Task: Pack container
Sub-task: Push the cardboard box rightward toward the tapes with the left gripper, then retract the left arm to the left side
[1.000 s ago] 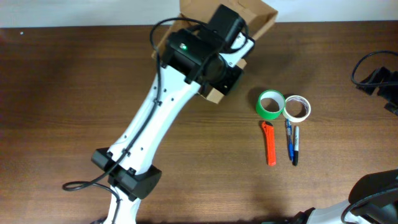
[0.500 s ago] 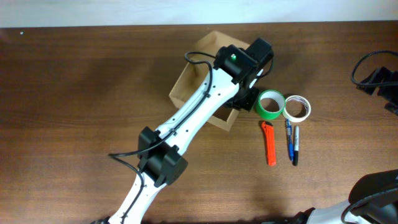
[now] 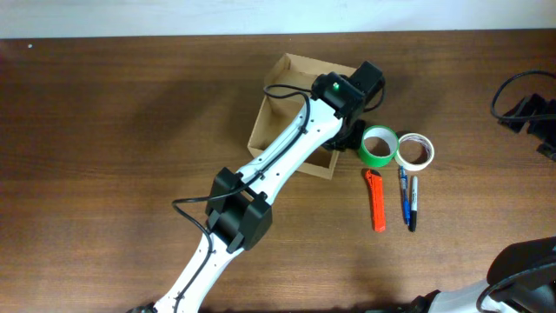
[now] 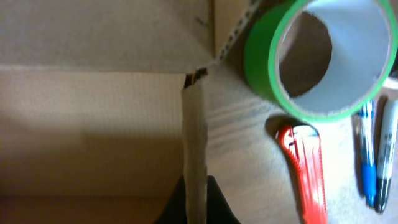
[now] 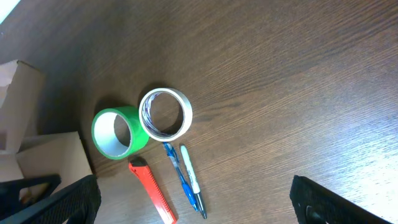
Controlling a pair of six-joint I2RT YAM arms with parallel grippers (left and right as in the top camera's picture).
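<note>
Overhead, the cardboard box is seen toward the far edge of the table, with a green tape roll just beside it. At the left wrist, the box's wall is clamped by the left gripper. At the right wrist, the right gripper is held wide apart, and the box is seen at the left edge.

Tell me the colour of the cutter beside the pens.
The cutter is orange-red, clearest in left wrist view.
</note>
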